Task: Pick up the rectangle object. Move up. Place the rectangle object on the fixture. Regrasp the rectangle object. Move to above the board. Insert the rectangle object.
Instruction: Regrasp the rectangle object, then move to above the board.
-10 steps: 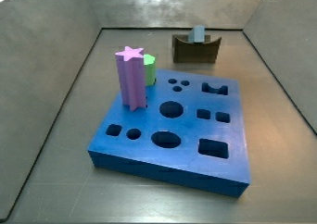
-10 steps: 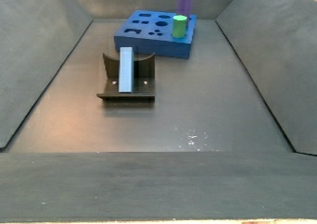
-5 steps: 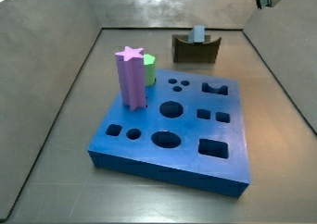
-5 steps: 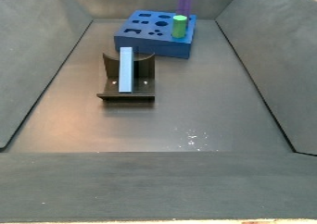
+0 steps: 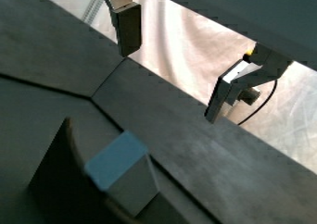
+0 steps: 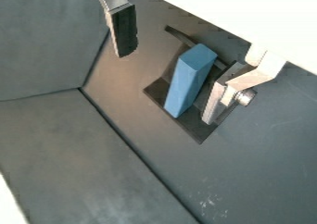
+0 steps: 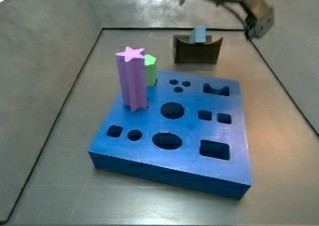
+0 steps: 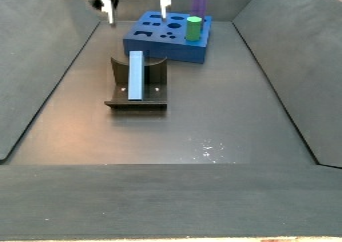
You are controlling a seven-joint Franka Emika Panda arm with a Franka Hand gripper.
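For a clean regrasp, the empty, open gripper (image 6: pixel 173 50) should descend centred over the rectangle object (image 6: pixel 188 79) resting in the fixture (image 8: pixel 135 84).

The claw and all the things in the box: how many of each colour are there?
Blue: 2, the board and the rectangle object resting on the fixture
Purple: 1, the star post
Green: 1, the peg
Dark brown: 1, the fixture
Silver: 1, the claw, open and empty above the fixture
Total: 6
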